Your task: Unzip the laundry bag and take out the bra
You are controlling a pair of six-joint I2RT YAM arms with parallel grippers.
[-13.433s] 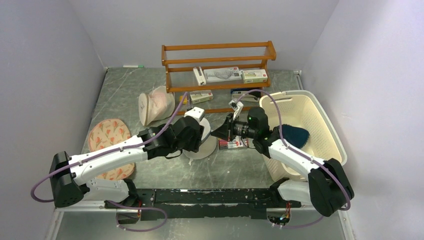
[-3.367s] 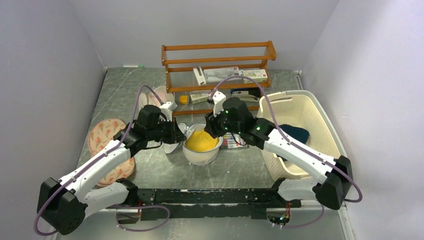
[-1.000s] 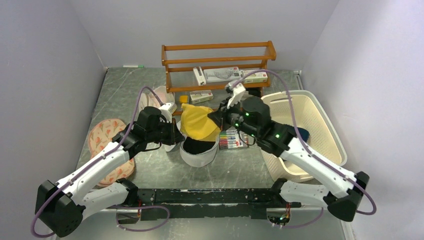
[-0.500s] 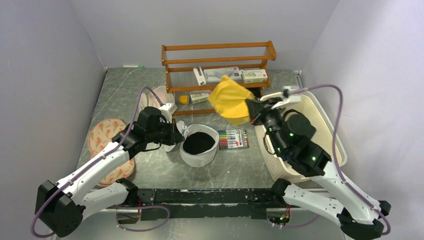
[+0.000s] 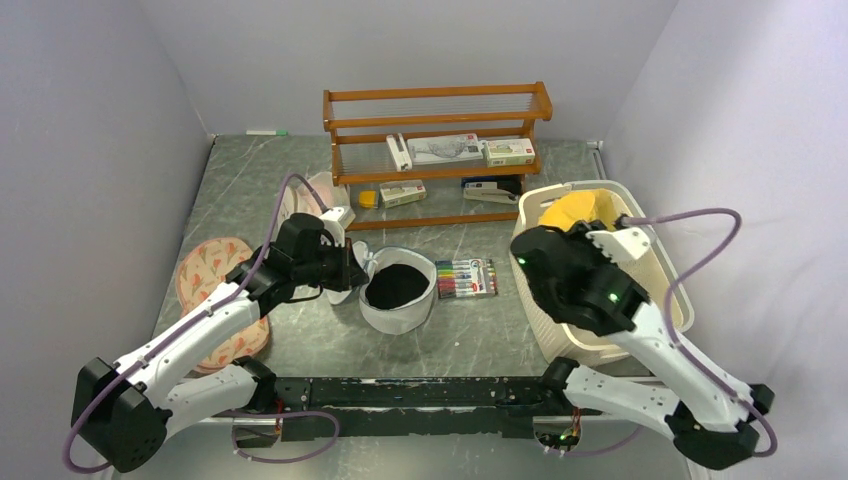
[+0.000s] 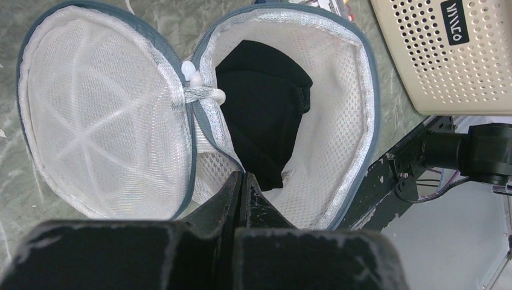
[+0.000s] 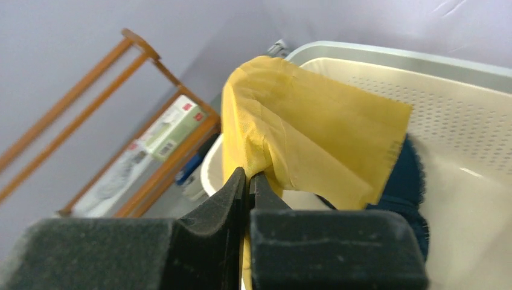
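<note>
One grey marbled table [image 5: 480,335], lilac walls [image 5: 100,120] | right gripper [image 7: 249,175] clamps bra [image 7: 314,133] | left gripper [image 6: 241,178] seemingly pinches laundry bag [image 6: 338,96]

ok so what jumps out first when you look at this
The mustard-yellow bra grabs the eye, pinched in the right gripper and hanging over the cream basket at the right edge of the table. Next is the laundry bag mid-table, unzipped and gaping with something black inside, the left gripper shut on its left edge.
</note>
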